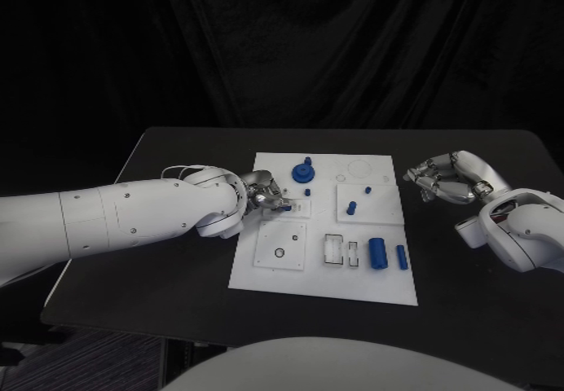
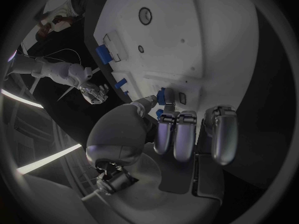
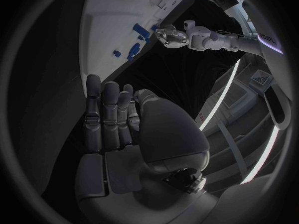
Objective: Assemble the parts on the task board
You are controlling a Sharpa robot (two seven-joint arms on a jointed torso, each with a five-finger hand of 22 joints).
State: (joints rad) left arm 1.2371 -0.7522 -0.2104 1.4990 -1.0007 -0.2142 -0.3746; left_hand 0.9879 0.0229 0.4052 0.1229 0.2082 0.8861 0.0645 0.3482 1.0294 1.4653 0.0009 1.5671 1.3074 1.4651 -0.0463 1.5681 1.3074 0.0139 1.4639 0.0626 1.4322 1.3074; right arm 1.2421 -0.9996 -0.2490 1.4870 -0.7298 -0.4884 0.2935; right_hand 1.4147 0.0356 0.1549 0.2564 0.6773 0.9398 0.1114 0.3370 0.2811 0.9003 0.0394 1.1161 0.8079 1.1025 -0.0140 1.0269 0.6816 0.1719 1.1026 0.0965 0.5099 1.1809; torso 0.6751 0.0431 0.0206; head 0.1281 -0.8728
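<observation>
The white task board (image 1: 266, 273) lies mid-table. My left hand (image 1: 261, 194) hovers over the board's left half and pinches a small blue part (image 1: 286, 206) (image 2: 163, 96) between thumb and fingers (image 2: 179, 130), right at a small white socket block (image 1: 301, 212). A round blue piece with a peg (image 1: 305, 172) stands at the board's far side. Two small blue pegs (image 1: 367, 191) stand on a square plate. A blue cylinder (image 1: 377, 252) and a thin blue bar (image 1: 402, 257) lie near the right edge. My right hand (image 1: 446, 180) (image 3: 112, 115) hangs off the board's right side, fingers curled in, holding nothing.
A black ring (image 1: 279, 252) sits on a square plate at the board's near left, with rectangular slots (image 1: 335, 249) beside it. Bare black table (image 1: 470, 285) surrounds the board. The table's far edge runs close behind the board.
</observation>
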